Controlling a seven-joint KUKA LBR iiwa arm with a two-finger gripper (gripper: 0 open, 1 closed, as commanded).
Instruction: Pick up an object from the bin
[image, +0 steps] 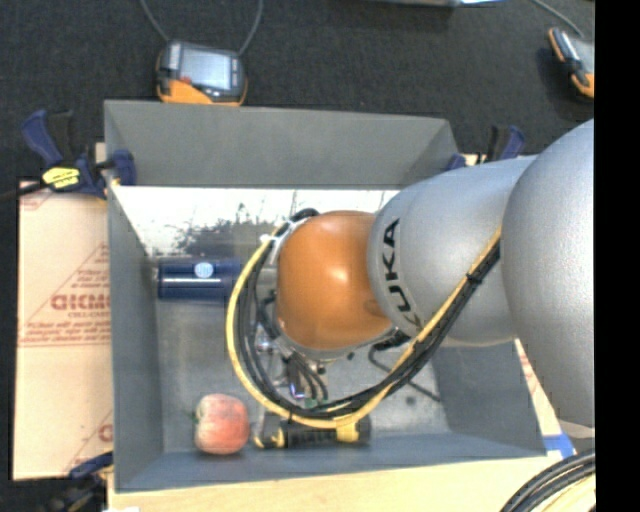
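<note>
The bin (134, 340) holds one peach (221, 423) near left, one black-yellow tool (312, 434) beside it, one blue can (195, 279) far left. The gripper (293, 383) hangs over the tool; spread or closed, I cannot tell

In the bin (130, 330) a cylinder (195, 279) lies on its side at the back left. A round fruit (221, 423) sits at the front left, with a handled tool (315, 434) just right of it. The arm (470, 260) reaches over the middle from the right.
</note>
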